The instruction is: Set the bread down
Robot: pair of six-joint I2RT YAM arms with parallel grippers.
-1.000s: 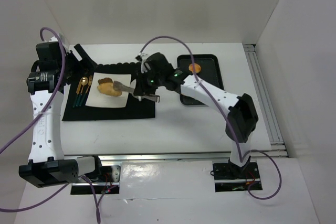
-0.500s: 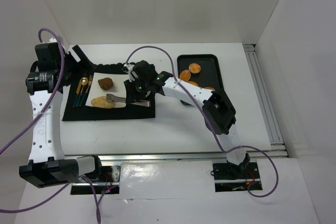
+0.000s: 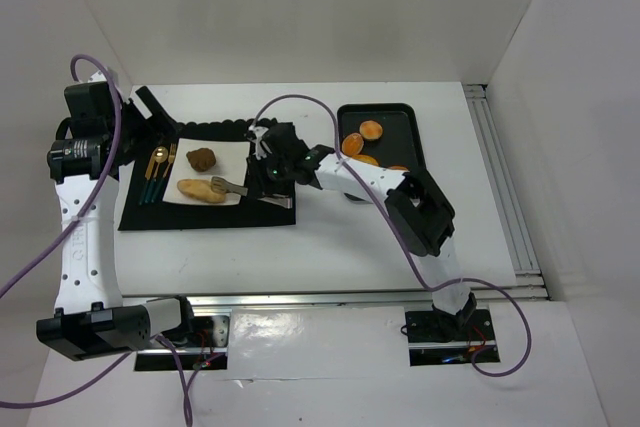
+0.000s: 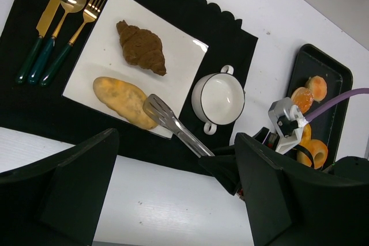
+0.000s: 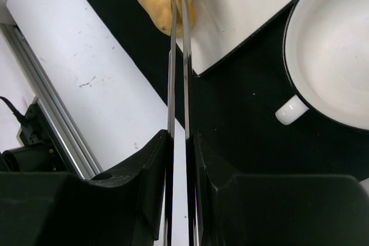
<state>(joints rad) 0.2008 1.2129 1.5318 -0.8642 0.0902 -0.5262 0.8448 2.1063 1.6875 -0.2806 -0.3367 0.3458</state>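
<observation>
Risking, by pulling the tongs (image 4: 173, 126) clamped tight in the right fingers (image 5: 147, 171), a drag of the long bread (image 4: 121, 101) at their tips over the near edge of the white plate (image 4: 180, 56); reaching low and leftward across the black mat (image 4: 34, 108), holding the left fingers (image 4: 63, 182) wide apart, empty, aloft.

Open: plate (image 4: 183, 53), bare at its right corner beside the croissant (image 4: 141, 49).
Blocked: tongs (image 4: 173, 125) reach over the long roll (image 4: 122, 99) at the plate's near edge.
Flanks: two-handled bowl (image 4: 218, 97) just right, cutlery (image 4: 56, 27) left.
</observation>
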